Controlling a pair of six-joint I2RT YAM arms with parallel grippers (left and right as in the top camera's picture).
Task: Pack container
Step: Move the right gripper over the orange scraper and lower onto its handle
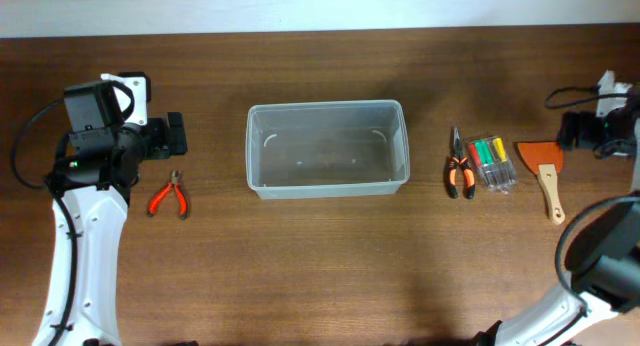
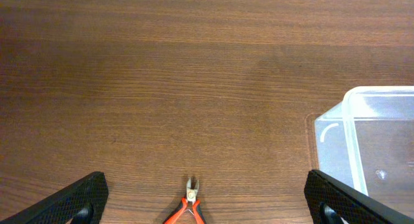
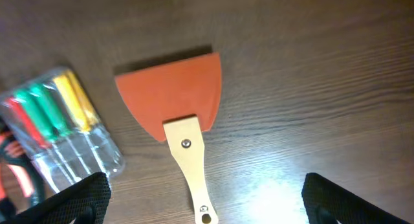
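Container (image 1: 326,106) sits centre frame in the overhead view, long axis left-right, opening up. Left gripper (image 2: 207,188) spread wide, pliers (image 2: 189,208) on the table below. Right gripper (image 3: 204,185) spread, well above scraper (image 3: 174,88).

Dark wood-grain table (image 1: 320,276) with a soft sheen; container (image 1: 326,190) of clear, smooth plastic — scraper (image 3: 181,117) has a pale wooden handle, matt orange blade.
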